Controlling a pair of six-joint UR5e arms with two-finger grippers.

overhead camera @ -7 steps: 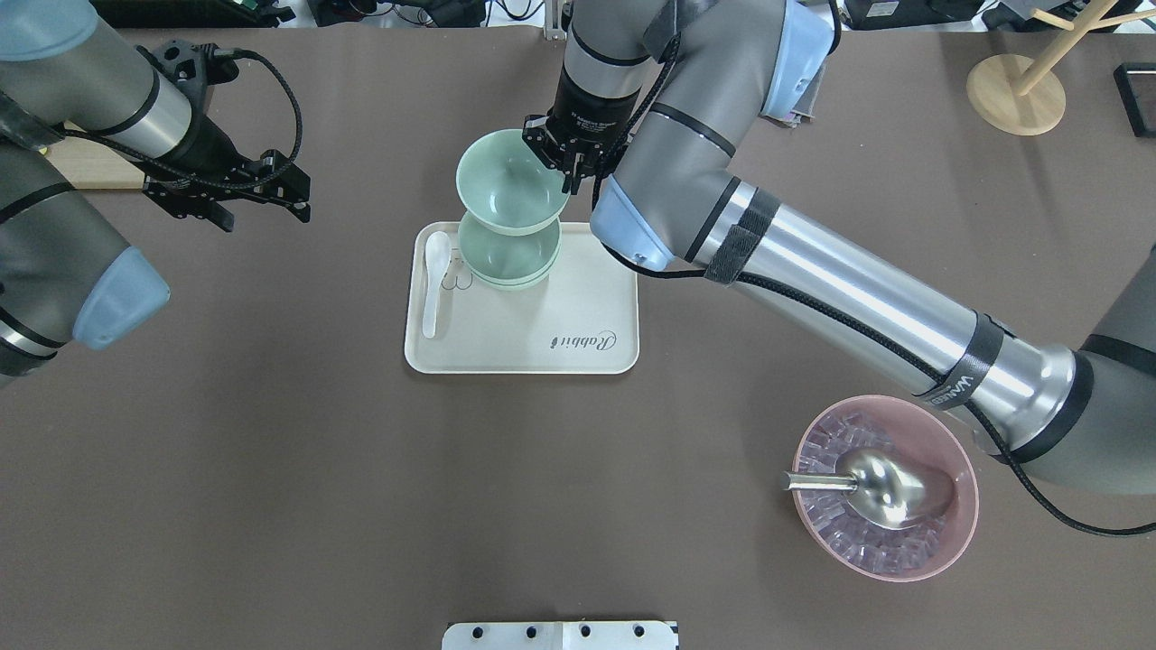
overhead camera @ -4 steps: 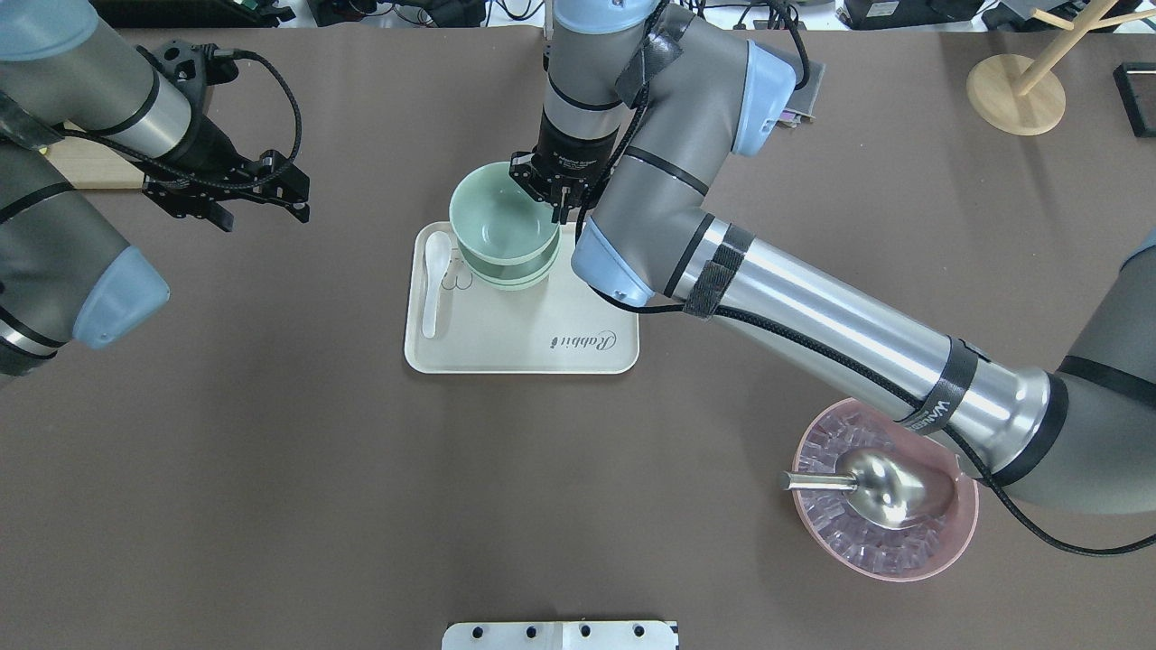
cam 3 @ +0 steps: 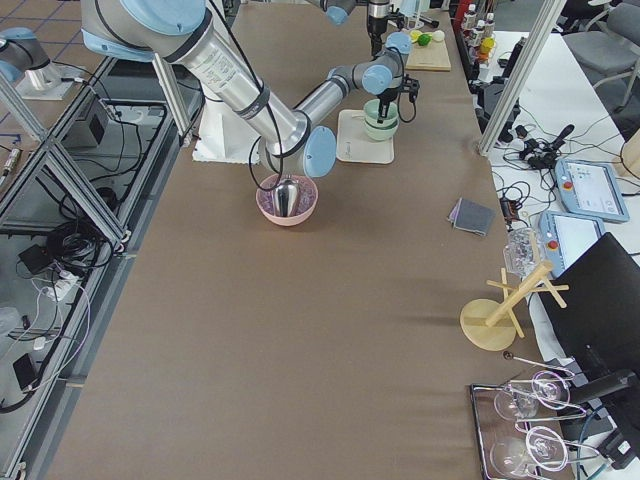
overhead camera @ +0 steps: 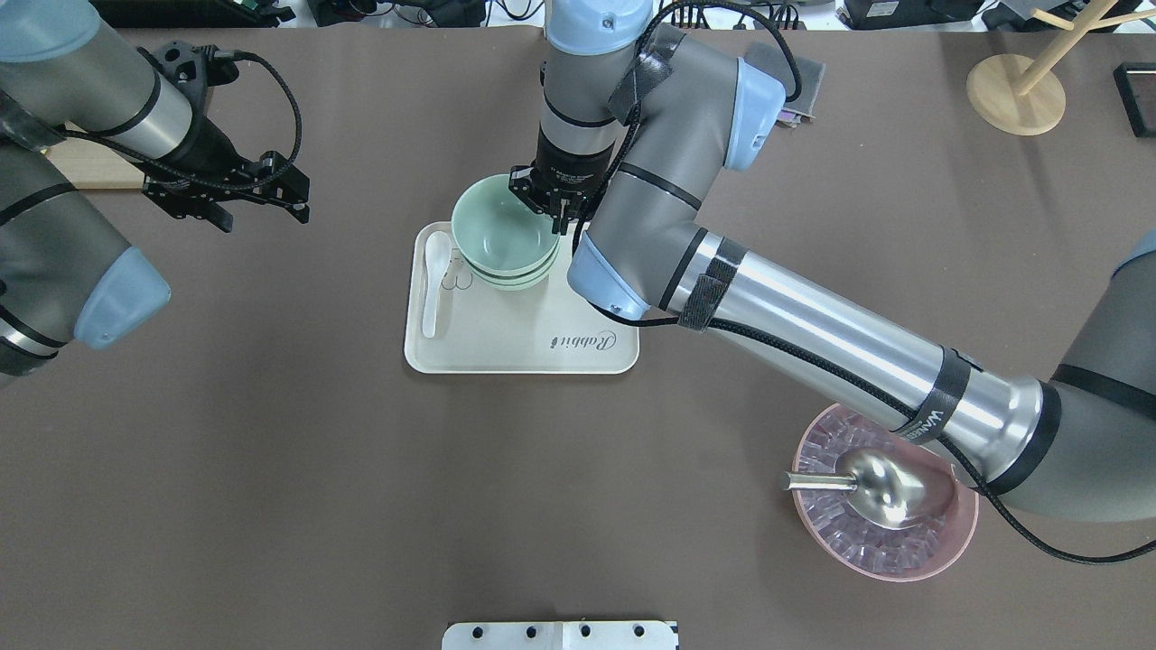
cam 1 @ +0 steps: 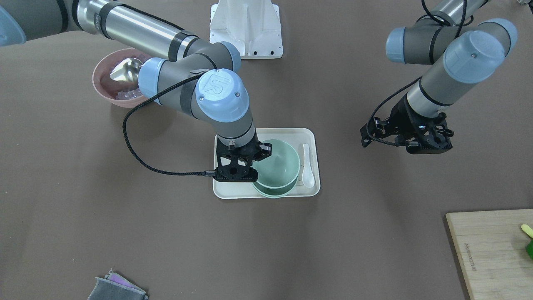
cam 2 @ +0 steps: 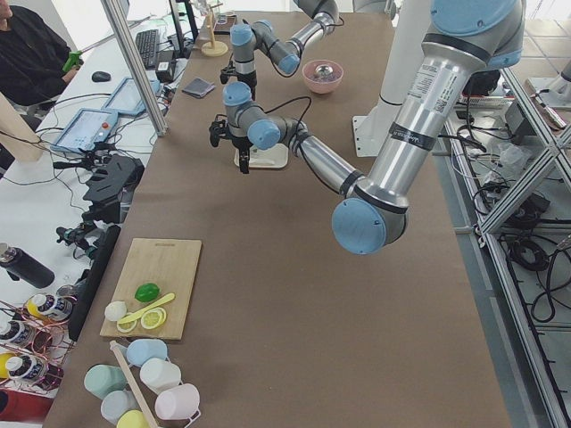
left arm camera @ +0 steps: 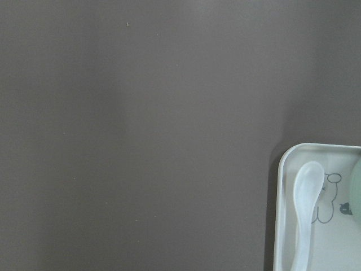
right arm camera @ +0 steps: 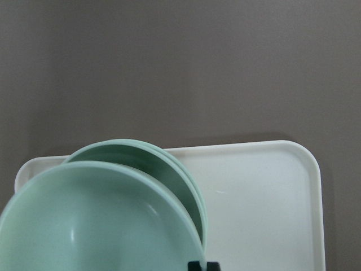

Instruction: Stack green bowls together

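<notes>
Overhead: the right pincer [overhead camera: 556,217] is clenching the right rim of the top green bowl [overhead camera: 501,233], which is held just above the lower green bowls [overhead camera: 510,282] at the far edge of the tray [overhead camera: 524,348]; the left pincer [overhead camera: 265,215] is hanging released above the worktop [overhead camera: 271,451], well apart from the tray. Front-facing: the top green bowl is held off-centre above the stack, just beside the tray's white spoon [cam 1: 307,164].
</notes>
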